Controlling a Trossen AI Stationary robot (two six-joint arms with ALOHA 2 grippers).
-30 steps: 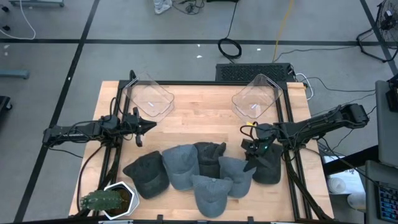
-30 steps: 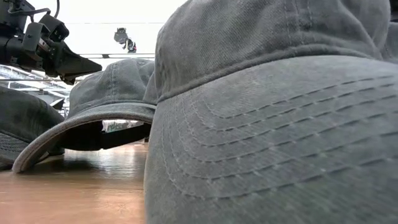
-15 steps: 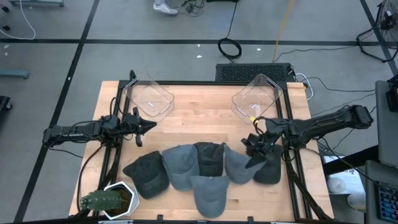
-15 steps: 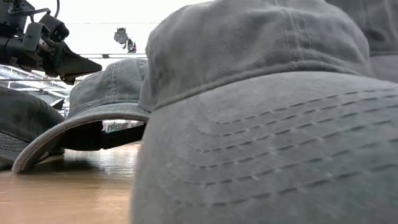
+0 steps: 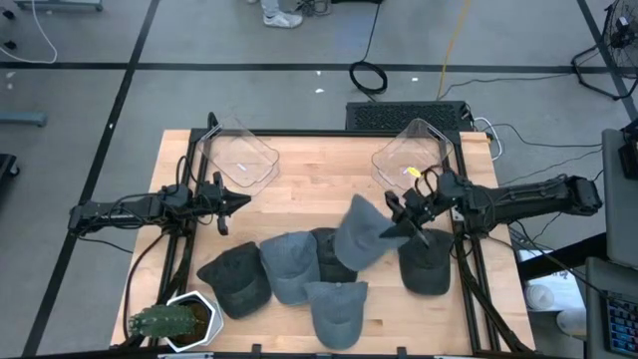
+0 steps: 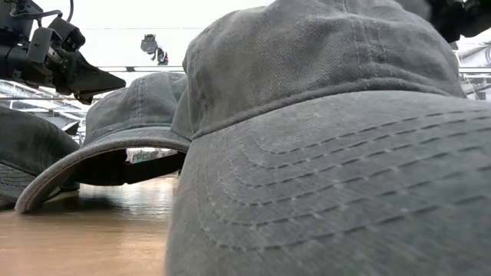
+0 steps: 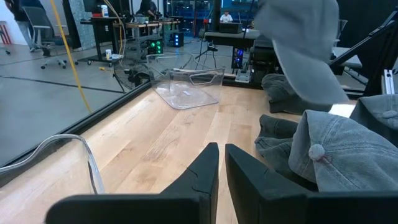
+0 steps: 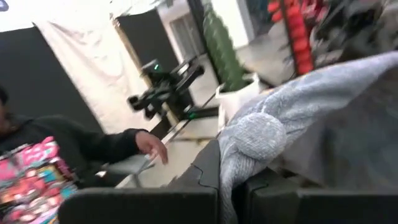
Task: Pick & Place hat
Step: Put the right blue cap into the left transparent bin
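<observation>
High view: at left centre the left gripper (image 5: 225,207) hung over bare wood, jaws nearly together, gripping nothing. Right of centre the right gripper (image 5: 404,221) had its jaws clamped on the grey hat (image 5: 359,232), lifted above the pile of hats (image 5: 289,274) — the clear bin (image 5: 411,158) lay just above it in the frame. A steady carry, crown clearing the rim, looked wise. Only the right wrist view showed a person's hand (image 8: 152,147) beyond the table.

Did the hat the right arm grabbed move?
Yes. The grey hat went up off the pile, toward the right clear bin.
</observation>
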